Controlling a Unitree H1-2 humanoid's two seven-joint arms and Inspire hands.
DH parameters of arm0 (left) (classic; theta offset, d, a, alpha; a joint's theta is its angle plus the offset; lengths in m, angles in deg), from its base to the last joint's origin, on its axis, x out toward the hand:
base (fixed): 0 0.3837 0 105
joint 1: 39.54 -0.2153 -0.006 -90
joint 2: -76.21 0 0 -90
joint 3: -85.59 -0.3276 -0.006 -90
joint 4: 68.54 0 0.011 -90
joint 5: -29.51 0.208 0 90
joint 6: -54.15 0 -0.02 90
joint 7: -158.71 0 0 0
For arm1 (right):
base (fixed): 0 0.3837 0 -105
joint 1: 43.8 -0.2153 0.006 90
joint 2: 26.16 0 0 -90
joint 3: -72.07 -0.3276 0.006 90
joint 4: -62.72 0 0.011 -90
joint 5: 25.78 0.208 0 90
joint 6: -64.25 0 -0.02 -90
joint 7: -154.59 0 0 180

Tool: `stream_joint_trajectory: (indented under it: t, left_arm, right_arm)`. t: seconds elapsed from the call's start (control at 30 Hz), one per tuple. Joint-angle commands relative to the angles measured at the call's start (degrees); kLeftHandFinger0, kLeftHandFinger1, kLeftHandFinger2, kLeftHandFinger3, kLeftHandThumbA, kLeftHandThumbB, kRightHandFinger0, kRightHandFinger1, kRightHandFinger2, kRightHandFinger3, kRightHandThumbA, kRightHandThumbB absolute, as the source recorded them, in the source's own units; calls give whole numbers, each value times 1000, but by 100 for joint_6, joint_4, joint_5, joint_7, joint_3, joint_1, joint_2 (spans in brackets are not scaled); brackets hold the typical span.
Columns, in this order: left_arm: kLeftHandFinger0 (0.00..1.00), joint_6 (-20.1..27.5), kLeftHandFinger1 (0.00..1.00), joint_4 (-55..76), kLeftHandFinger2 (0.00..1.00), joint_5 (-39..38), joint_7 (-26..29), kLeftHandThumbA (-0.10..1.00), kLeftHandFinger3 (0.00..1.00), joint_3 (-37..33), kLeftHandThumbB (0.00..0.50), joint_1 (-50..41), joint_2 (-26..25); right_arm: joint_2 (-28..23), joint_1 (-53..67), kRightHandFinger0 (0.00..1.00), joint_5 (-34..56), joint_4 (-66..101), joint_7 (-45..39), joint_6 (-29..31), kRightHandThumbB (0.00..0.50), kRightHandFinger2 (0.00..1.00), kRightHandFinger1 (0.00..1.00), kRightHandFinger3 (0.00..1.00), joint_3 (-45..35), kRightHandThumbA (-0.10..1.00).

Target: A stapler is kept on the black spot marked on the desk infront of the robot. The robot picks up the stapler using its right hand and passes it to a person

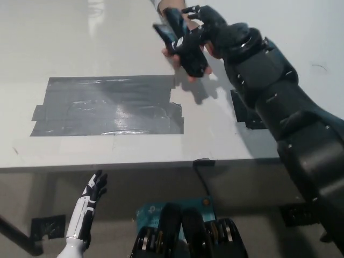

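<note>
Two hands meet at the upper middle of the head view. Black right hand (200,33) is extended far over the desk (97,37), its fingers opening off the stapler (181,44), which is held clear of the surface and tilted. Directly behind and partly beneath the stapler lies a person's hand (176,54), only its fingertips and a strip of light sleeve showing; it already holds the stapler.

Judged stage: handover, with release under way.

Risk: if the person's hold is not firm as the robot's fingers part, the stapler would drop to the desk; the tilt of the stapler makes a slide out of the palm the likeliest failure. A slow release carries the opposite risk, a tug between the two hands.

Surroundings: a small black spot (243,112), largely hidden by the right arm, sits just beside the arm's underside and holds nothing visible. A large patch of grey tape (102,105) lies well apart to the left. White left hand (91,192) rests below the desk edge at lower left, fingers apart and holding nothing. No object stands between stapler and receiving hand.
</note>
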Motion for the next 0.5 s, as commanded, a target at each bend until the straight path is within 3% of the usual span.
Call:
stream_joint_trajectory:
  t: [0.0, 0.2, 0.3, 0.37, 0.47]
  left_arm:
    - [1000, 195, 1000, 247, 1000, 2, 61, 1000, 1000, -25, 500, 104, -25]
    - [1000, 195, 1000, 208, 1000, 30, 84, 1000, 1000, -12, 500, 137, -27]
    - [1000, 162, 1000, 197, 1000, -58, 36, 1000, 1000, 2, 500, 120, -14]
    - [1000, 152, 1000, 191, 1000, -80, 7, 1000, 1000, -9, 500, 103, -8]
    - [1000, 195, 1000, 138, 1000, -75, -3, 1000, 1000, -52, 500, 109, -8]
  right_arm:
    - [-219, -166, 1000, -763, 33, -336, 1033, 500, 1000, 1000, 1000, 581, 1000]
    - [-662, -230, 1000, -600, 521, -433, 1397, 493, 1000, 1000, 1000, 455, 1000]
    - [-1032, -198, 1000, -431, 1189, -438, 1529, 433, 1000, 1000, 1000, 167, 1000]
    - [-1305, -96, 1000, -276, 1802, -578, 1385, 495, 1000, 1000, 1000, -84, 1000]
    - [-1676, 258, 1000, 69, 3126, -882, 662, 500, 1000, 1000, 1000, -548, 1000]
